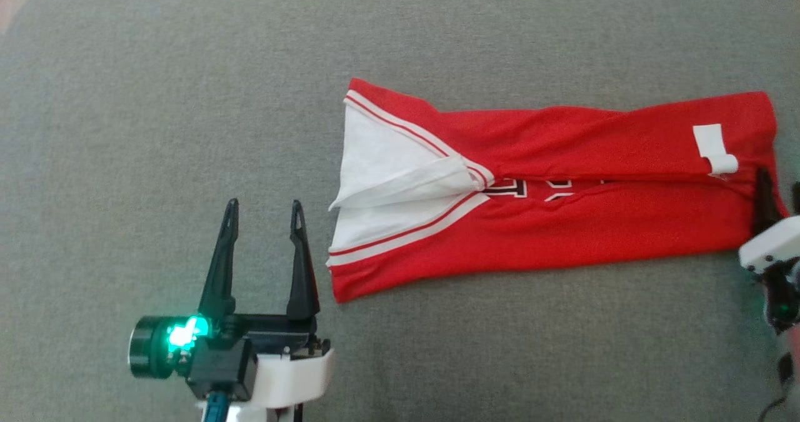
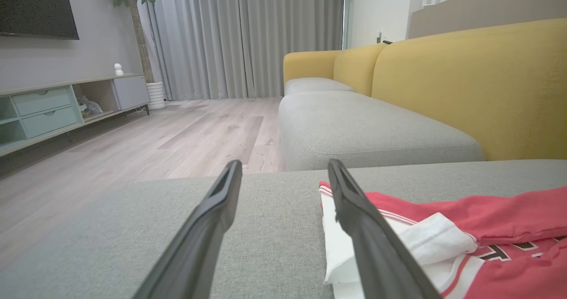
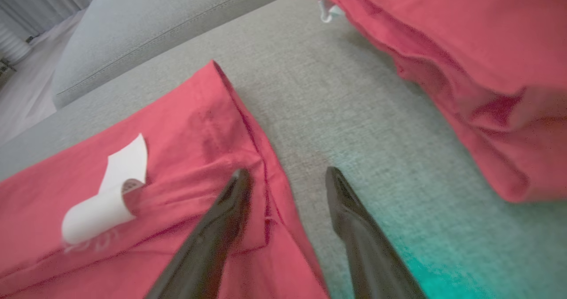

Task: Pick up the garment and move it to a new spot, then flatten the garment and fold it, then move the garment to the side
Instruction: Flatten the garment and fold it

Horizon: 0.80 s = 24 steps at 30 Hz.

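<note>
The red shirt (image 1: pixel 562 247) is lying as a long folded strip on the grey cushion (image 1: pixel 156 97), its length running from one claw to the other. The left claw (image 1: pixel 264 204) is gaping wide and empty, with the white-lined end just to its right. The right claw (image 3: pixel 288 171), also wide, is straddling the far hem.

We count two red garments, a jersey (image 1: pixel 562 234) and a second red garment (image 3: pixel 465 46), two grippers, left gripper (image 1: pixel 264 203) and right gripper (image 3: pixel 288 171), and one white tag (image 1: pixel 712 144).
</note>
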Available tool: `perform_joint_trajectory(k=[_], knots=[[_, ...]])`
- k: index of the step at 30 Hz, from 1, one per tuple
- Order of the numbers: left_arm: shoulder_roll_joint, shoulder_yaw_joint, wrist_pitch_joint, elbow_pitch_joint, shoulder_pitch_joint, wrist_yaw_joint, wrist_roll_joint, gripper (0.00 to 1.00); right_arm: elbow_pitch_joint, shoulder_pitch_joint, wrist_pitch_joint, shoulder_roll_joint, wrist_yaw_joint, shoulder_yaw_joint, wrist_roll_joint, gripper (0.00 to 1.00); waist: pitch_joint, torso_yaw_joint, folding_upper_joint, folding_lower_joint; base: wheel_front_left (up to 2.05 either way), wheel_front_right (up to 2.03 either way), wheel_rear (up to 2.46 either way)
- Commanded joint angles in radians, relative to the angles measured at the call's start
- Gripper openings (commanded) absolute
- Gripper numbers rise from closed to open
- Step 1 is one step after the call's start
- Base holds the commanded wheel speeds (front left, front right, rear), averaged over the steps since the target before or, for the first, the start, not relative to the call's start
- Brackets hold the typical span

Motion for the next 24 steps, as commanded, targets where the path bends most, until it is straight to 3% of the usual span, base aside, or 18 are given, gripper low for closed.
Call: perform_joint_trajectory(k=[1, 2, 3, 11, 19, 24], knots=[[-0.009, 0.043, -0.005, -0.028, 0.004, -0.006, 0.014, 1.0, -0.004, 0.02, 0.03, 0.027, -0.001, 0.044, -0.008, 0.38, 0.0, -0.009, 0.0, -0.0001, 0.0, 0.0, 0.0], [-0.012, 0.048, -0.005, -0.027, 0.006, -0.012, 0.017, 1.0, -0.011, 0.022, 0.039, 0.035, -0.001, 0.053, -0.001, 0.03, 0.0, -0.016, 0.0, -0.0001, 0.0, 0.0, 0.0], [-0.015, 0.053, -0.005, -0.027, 0.007, -0.017, 0.021, 1.0, -0.022, 0.025, 0.047, 0.04, -0.001, 0.066, 0.004, 0.0, 0.0, -0.022, 0.0, -0.0001, 0.0, 0.0, 0.0], [-0.035, 0.089, -0.005, -0.028, 0.009, -0.051, 0.045, 1.0, -0.156, 0.066, 0.008, 0.0, -0.001, 0.107, 0.027, 0.0, -0.006, -0.088, 0.0, -0.0001, 0.0, 0.0, 0.0], [-0.041, 0.112, -0.005, -0.033, 0.002, -0.081, 0.063, 1.0, -0.274, 0.071, 0.033, -0.08, -0.001, 0.033, 0.022, 0.0, 0.005, -0.147, 0.0, -0.0001, 0.0, 0.0, 0.0], [-0.043, 0.122, -0.005, -0.034, -0.002, -0.086, 0.069, 1.0, -0.37, 0.082, 0.081, -0.094, -0.001, -0.014, 0.018, 0.0, 0.009, -0.163, 0.0, -0.0001, 0.0, 0.0, 0.0]])
